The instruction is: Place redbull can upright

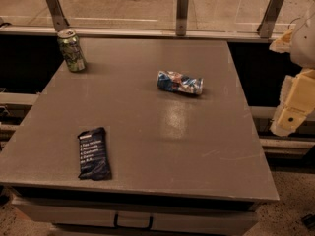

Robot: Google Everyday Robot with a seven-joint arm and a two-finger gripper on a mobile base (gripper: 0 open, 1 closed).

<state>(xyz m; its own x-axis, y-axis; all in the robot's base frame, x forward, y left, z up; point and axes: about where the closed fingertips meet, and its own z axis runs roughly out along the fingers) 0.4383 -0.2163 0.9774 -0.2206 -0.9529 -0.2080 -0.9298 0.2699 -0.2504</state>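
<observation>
Dark bar (93, 154) nearest; redbull can (179, 82) lies flat, left-right; claw (291, 113) far right.

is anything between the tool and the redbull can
Nothing visible. The tool hangs past the right edge of the table. The redbull can lies on its side mid-table, with only bare tabletop between them. The green can and snack bar are farther off.

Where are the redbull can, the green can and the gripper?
redbull can (180, 82): camera view, dented middle.
green can (72, 50): camera view, side wall.
gripper (294, 102): camera view, cream body, far right.
</observation>
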